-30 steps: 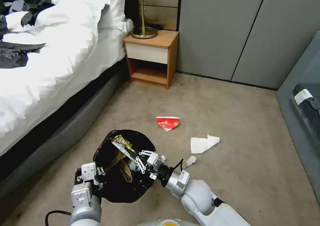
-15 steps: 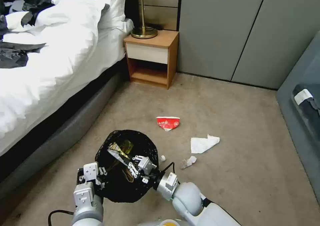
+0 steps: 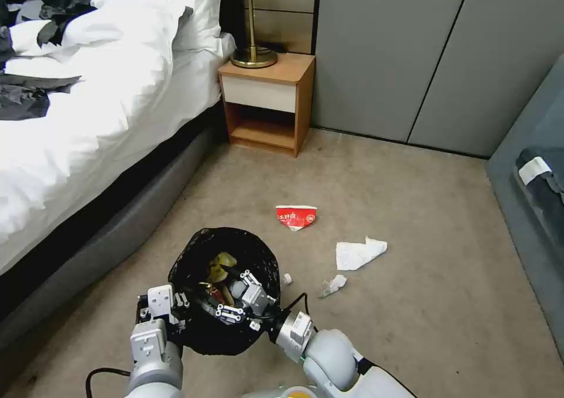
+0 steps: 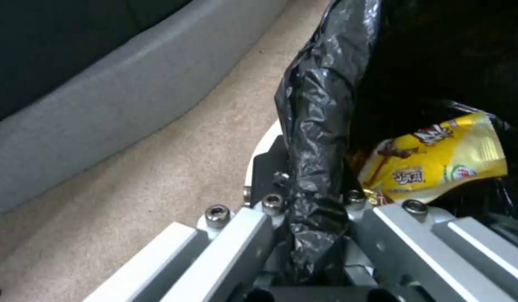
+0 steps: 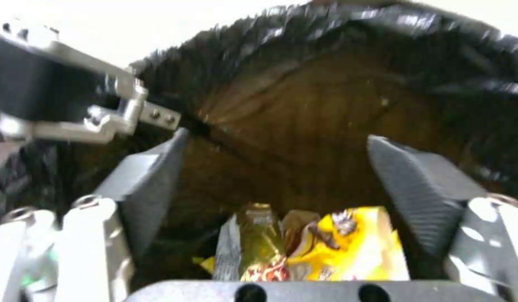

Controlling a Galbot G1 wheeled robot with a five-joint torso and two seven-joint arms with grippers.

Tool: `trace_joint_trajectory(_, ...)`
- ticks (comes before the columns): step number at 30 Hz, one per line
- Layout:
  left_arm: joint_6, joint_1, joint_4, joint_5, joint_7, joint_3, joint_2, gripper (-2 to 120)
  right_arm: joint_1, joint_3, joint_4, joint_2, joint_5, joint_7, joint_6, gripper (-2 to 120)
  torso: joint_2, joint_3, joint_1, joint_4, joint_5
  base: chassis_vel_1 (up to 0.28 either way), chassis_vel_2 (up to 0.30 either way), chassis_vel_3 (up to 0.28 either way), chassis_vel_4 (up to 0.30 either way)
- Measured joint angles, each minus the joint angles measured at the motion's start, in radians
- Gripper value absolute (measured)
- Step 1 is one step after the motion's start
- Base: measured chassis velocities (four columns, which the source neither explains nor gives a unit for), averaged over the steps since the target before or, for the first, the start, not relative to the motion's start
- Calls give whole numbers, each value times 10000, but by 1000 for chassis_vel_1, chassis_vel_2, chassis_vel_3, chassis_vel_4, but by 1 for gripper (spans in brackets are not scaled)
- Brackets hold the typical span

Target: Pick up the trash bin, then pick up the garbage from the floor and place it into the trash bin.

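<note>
The trash bin (image 3: pixel 267 263), white with a black liner (image 4: pixel 320 126), hangs just above the carpet. My left gripper (image 3: pixel 176 314) is shut on its left rim, pinching the liner (image 4: pixel 315 218). My right gripper (image 3: pixel 233 295) is inside the bin's mouth, open, with its fingers (image 5: pixel 421 188) spread wide and nothing between them. Yellow and brown snack wrappers (image 5: pixel 343 247) lie loose in the bin (image 4: pixel 438 159). On the floor beyond are a crushed red-white paper cup (image 3: pixel 296 216), a white tissue (image 3: pixel 359 252), a small crumpled scrap (image 3: pixel 333 284) and a little white bottle (image 3: pixel 286 279).
A bed (image 3: pixel 88 122) with white bedding and a grey base runs along the left. A wooden nightstand (image 3: pixel 267 101) with a brass lamp stands at the back. Grey cabinet doors (image 3: pixel 399 51) line the far wall, and a grey seat (image 3: pixel 529 198) is at the right. Open carpet lies between.
My right gripper carried the wrapper down into the bin, then opened; the wrapper now lies loose inside. The left gripper and bin stayed nearly still.
</note>
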Motion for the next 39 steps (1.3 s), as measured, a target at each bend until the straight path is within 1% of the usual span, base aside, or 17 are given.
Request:
trace_joint_trajectory(1, 0, 0, 0, 0, 0, 0, 0, 1, 0, 0, 0, 0, 0, 0, 0, 82, 0, 0, 0, 0, 0, 0, 0, 0, 0)
trace_joint_trajectory(3, 3, 9, -7, 0, 2, -30, 27, 1, -70, 90, 321, -84, -3, 27, 3, 92, -1, 0, 0, -1, 0, 0, 0, 0, 0)
trace_joint_trajectory(4, 3, 9, -7, 0, 2, -30, 27, 1, -70, 90, 321, -84, -3, 27, 3, 92, -1, 0, 0, -1, 0, 0, 0, 0, 0)
trace_joint_trajectory(5, 8, 13, -8, -2, 2, -61, 52, 1, -127, 197, 609, -175, -5, 30, 4, 97, 0, 1, 0, -1, 0, 0, 0, 0, 0)
trace_joint_trajectory(7, 11, 14, -8, -5, 2, -79, 73, 1, -168, 308, 840, -250, -5, 32, 4, 99, 0, 0, 0, 0, 0, 0, 0, 0, 0)
trace_joint_trajectory(10, 18, 18, -3, -11, 2, -98, 108, 1, -316, 811, 1721, -609, 106, 60, -3, 100, 0, 0, 0, 0, 1, 0, 0, 0, 0)
trace_joint_trajectory(11, 18, 18, -3, -11, 2, -98, 108, 1, -316, 811, 1721, -609, 106, 60, -3, 100, 0, 0, 0, 0, 1, 0, 0, 0, 0)
trace_joint_trajectory(14, 23, 14, 41, -30, 3, -139, 130, 1, -698, 1595, 2949, -973, 222, 306, 10, 100, -1, 0, 0, -1, 0, 0, 0, 0, 0)
trace_joint_trajectory(16, 23, 13, 50, -39, 3, -154, 147, 1, -836, 1783, 3262, -1010, 229, 422, 9, 100, -1, 0, 0, 1, 1, 0, 0, 0, 0)
trace_joint_trajectory(17, 23, 18, 60, -66, 3, -199, 193, 1, -1214, 2253, 3952, -1034, 199, 731, -40, 100, 0, 0, 0, 0, 1, 0, 0, 0, 0)
trace_joint_trajectory(19, 23, 22, 62, -88, 3, -223, 214, 1, -1443, 2545, 4306, -1002, 125, 926, -87, 100, 0, 0, -1, 0, -1, 0, 0, 0, 0)
trace_joint_trajectory(22, -3, 26, 62, -207, 3, -312, 290, 1, -2685, 4016, 5311, -506, -480, 1652, 13, 100, 0, 0, 0, -2, 0, 0, 0, 0, 0)
trace_joint_trajectory(26, -35, 26, 59, -269, 2, -322, 300, 1, -3285, 4445, 5459, -332, -676, 2060, 204, 100, 0, 0, 0, -3, 0, 0, 0, 0, 0)
trace_joint_trajectory(27, -86, 17, 52, -332, 2, -335, 308, 1, -3786, 4758, 5449, -167, -761, 2401, 445, 100, 0, 0, 0, -2, 0, 0, 0, 0, 0)
trace_joint_trajectory(29, -184, -11, 41, -422, -8, -367, 322, 1, -4299, 5149, 5062, 72, -876, 2551, 953, 100, 0, 0, 0, -2, 0, 0, 0, 0, 0)
trace_joint_trajectory(32, -213, -25, 21, -491, -25, -374, 338, 1, -4573, 5292, 4669, 161, -912, 2591, 1272, 100, 0, -1, 0, -2, -1, 0, 0, 0, 0)
trace_joint_trajectory(39, -215, 42, -119, -520, -42, -395, 321, 1, -4558, 5388, 4104, 319, -733, 2617, 1336, 100, 0, 0, 0, 0, 0, 0, 0, 0, 0)
